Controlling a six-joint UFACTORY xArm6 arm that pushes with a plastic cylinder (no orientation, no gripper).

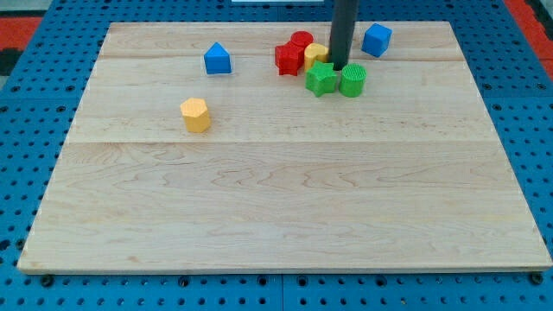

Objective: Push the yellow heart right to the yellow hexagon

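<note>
The near part of the counter holds nothing I need to deal with. Going farther in, the yellow hexagon sits alone toward the view's left, well apart from everything else. Beyond it, near the view's top, a blue block with a peaked top stands by itself.

The crowd is farther right. A green star-like block and a green round block stand side by side, touching or nearly so. Just behind them is the yellow heart, partly hidden by my rod, wedged against a red block with a second red block behind that. A blue cube lies farthest right.

I carry no claw, so there is nothing to open or clench; my tip rests at the heart's right edge, between it and the green blocks.

I judge the push is only starting. The heart must travel toward the view's left to end beside the hexagon, and the red block sits in that path. My next move likely calls for working the heart free of the cluster first, then steering it down and left.
</note>
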